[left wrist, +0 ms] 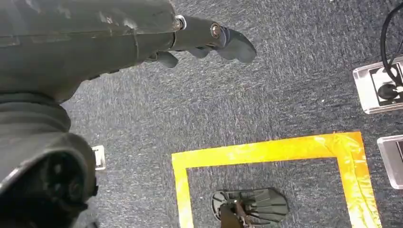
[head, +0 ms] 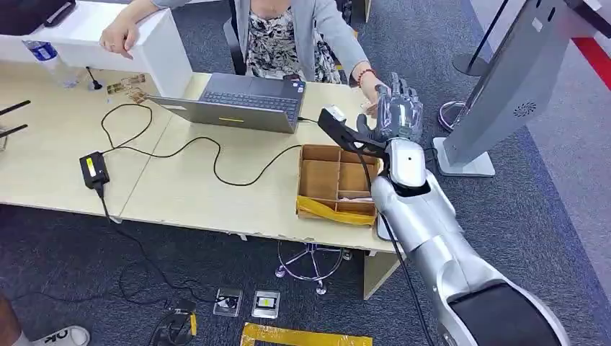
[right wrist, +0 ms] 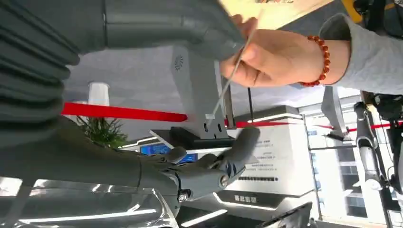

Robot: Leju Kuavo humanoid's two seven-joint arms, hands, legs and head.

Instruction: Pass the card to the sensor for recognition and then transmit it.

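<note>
The right hand (head: 398, 112) is raised over the far corner of the pale wooden bench (head: 180, 187), fingers spread and holding nothing. The card (right wrist: 231, 78) is seen edge-on, pinched in a person's hand (right wrist: 271, 57) just beside the thumb. A laptop (head: 238, 102) and a cardboard tray (head: 335, 184) are set on the bench. The left hand (left wrist: 199, 42) is held empty over grey carpet (left wrist: 266, 95) marked with yellow tape (left wrist: 266, 152).

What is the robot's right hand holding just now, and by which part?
Nothing. The person's hand pinches one end of the card; the right hand has its thumb beside that end, its fingers off the card.
</note>
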